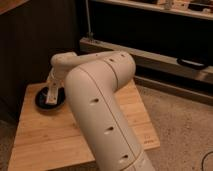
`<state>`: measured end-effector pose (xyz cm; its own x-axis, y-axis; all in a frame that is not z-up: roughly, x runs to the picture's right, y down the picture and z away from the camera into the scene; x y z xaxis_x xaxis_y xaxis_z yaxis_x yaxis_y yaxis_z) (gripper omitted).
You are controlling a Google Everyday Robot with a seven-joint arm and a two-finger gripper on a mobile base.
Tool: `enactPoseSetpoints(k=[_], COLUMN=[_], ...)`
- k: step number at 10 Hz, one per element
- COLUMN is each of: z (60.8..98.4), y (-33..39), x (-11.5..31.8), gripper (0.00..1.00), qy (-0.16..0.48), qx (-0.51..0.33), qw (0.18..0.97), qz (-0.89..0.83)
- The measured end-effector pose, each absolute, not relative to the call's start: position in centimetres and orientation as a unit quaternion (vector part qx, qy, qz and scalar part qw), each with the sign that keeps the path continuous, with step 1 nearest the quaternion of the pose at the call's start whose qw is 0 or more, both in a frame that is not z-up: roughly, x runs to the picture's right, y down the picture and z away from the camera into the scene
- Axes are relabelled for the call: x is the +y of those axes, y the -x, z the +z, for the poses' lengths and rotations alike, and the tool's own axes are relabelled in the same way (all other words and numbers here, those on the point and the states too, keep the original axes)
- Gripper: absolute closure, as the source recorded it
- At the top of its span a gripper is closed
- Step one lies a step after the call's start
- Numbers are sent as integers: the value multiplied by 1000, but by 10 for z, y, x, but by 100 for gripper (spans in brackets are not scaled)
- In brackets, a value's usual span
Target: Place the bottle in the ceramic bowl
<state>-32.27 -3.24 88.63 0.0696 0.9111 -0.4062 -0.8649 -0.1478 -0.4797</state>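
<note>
- One camera view looks down past your robot's big white arm (102,110), which fills the middle of the picture and hides much of the scene behind it.
- Your landmark is the ceramic bowl (42,102): a shallow, glossy black dish sitting on the far left part of a pale wooden desk (45,140).
- The arm reaches from the lower right, bends at a rounded elbow, and runs left to end directly above the bowl.
- The hand (51,95) hangs over the bowl's centre, pointing downward into it.
- A slim white shape, which seems to be the bottle (51,97), stands roughly upright within the bowl's outline, right at the hand.
- You cannot tell whether the hand is closed around the bottle or apart from it; the parts blur together there.
- You cannot tell whether the bottle's base touches the bowl.
- Behind the bowl stands a dark wall, and to the right of it, past the arm, a low dark shelf unit (150,55) runs along a speckled floor (185,125).
</note>
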Motion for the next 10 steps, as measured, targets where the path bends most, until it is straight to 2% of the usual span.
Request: enactPoseSetpoints(k=[4, 5, 8, 9, 10], z=[903, 903, 905, 906, 906], y=[310, 306, 290, 289, 287], x=[-32, -31, -25, -23, -24], gripper=[100, 96, 65, 57, 44], qy=[311, 313, 321, 322, 323], qx=[-43, -51, -70, -73, -79], qw=[648, 649, 643, 641, 636], qz=[694, 691, 692, 693, 697])
